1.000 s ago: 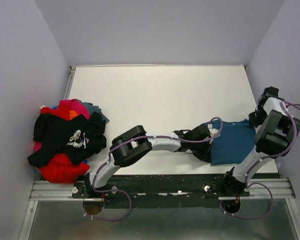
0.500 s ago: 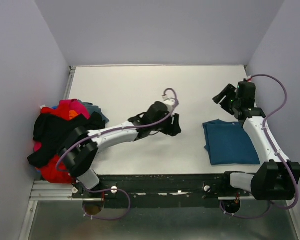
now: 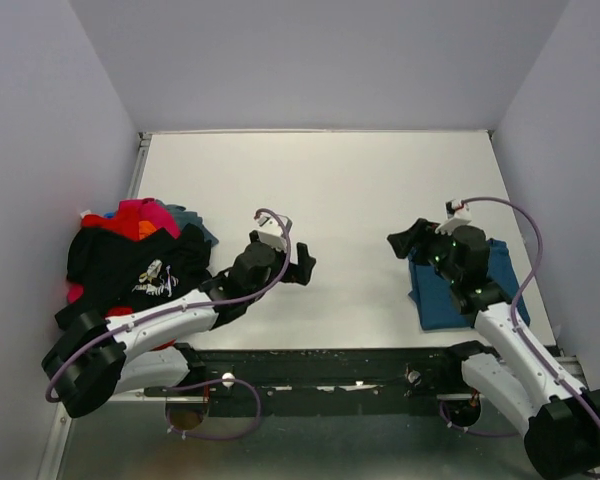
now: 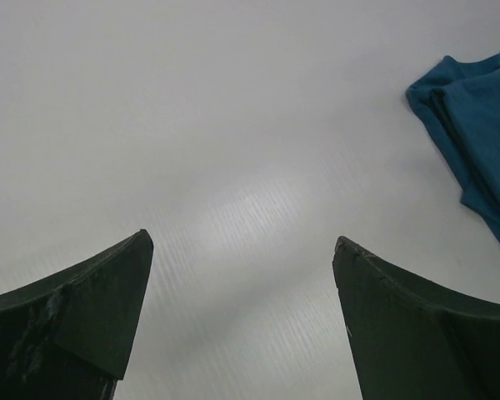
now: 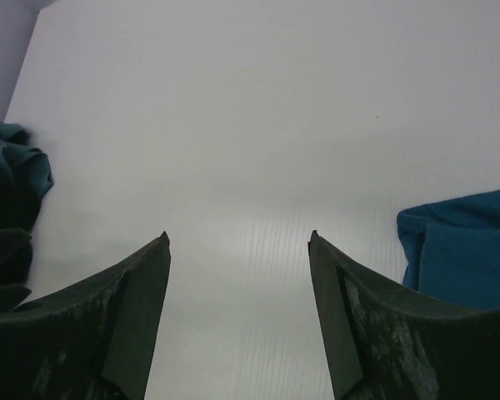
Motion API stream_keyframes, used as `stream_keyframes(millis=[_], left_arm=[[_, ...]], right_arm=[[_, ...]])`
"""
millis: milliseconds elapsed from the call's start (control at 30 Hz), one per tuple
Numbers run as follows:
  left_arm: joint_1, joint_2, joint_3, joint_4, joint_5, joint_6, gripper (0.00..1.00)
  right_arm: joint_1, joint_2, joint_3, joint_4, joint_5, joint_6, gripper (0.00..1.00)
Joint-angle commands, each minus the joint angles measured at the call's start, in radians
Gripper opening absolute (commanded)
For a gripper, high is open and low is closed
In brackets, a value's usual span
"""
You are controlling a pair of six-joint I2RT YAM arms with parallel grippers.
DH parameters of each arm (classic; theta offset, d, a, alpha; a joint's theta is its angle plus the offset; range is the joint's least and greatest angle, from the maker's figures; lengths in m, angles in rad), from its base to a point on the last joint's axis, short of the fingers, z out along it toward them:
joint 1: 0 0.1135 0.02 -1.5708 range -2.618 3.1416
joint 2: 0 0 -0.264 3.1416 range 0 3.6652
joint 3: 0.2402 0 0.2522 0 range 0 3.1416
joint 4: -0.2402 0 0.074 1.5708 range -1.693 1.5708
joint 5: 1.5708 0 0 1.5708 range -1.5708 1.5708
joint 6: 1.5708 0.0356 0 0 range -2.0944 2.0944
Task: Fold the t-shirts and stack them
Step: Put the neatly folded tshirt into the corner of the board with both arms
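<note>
One teal-blue t-shirt [image 3: 432,298] lies folded into a flat rectangle at the right side of the white surface [image 3: 330,180], partly under the right arm; that looks like the single finished piece and the base of the stack. The rest sit in an unfolded heap at the left edge: a black t-shirt with white print [image 3: 130,265] on top, a red t-shirt [image 3: 120,338] beneath it, magenta [image 3: 140,210] and orange [image 3: 146,230] cloth showing behind; so most of the task is judged undone. The left end effector [image 4: 242,242] hangs over bare surface near the heap, fingers spread wide, holding nothing; the right end effector [image 5: 237,237] is likewise parted and empty, just beside the folded shirt.
</note>
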Motion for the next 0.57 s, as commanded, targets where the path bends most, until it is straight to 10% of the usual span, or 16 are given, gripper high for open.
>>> stream_keyframes(millis=[0,533], left_arm=[[-0.003,-0.045,-0.075,0.123,-0.094,0.087,0.99],[-0.003,-0.124,-0.119,0.144,-0.110,0.095,0.98]], right_arm=[[0.006,-0.050,-0.142,0.231,-0.044,-0.001,0.75],[0.006,-0.064,-0.157,0.254,-0.105,0.030,0.73]])
